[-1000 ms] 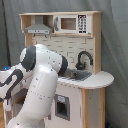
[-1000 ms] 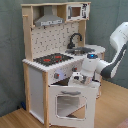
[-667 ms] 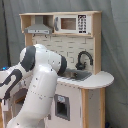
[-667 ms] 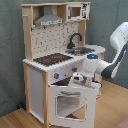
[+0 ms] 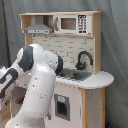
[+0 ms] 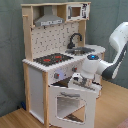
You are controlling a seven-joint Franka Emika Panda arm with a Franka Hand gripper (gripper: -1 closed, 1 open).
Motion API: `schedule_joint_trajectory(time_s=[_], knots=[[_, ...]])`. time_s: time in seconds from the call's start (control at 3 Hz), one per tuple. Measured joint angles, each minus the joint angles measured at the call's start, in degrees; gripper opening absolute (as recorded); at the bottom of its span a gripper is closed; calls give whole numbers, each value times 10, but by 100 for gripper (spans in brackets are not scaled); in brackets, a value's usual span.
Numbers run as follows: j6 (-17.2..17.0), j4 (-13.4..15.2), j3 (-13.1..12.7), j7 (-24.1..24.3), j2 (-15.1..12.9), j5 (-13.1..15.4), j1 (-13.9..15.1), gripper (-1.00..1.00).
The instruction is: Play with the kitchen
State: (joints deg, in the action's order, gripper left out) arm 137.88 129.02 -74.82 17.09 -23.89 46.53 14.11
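The toy kitchen is seen in both exterior views, standing on a wood floor against a grey backdrop. In the second exterior view the stovetop with red rings is set toward the second exterior view's left, the sink and black faucet toward its right. A grey hood and a microwave are mounted on top. The windowed oven door is swung open, tilted outward.

The gripper is reaching down behind the open door, beside the knobs. Whether its fingers are apart or closed cannot be told.

In the first exterior view the white arm covers the front of the kitchen; the faucet and microwave are visible.
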Motion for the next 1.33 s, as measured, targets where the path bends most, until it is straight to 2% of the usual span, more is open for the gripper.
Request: schedule_joint_trajectory(time_s=[0.67, 1.33], knots=[[0, -30, 85, 7, -10, 0, -88, -100], [-6, -77, 155, 8, -37, 1, -171, -100]])
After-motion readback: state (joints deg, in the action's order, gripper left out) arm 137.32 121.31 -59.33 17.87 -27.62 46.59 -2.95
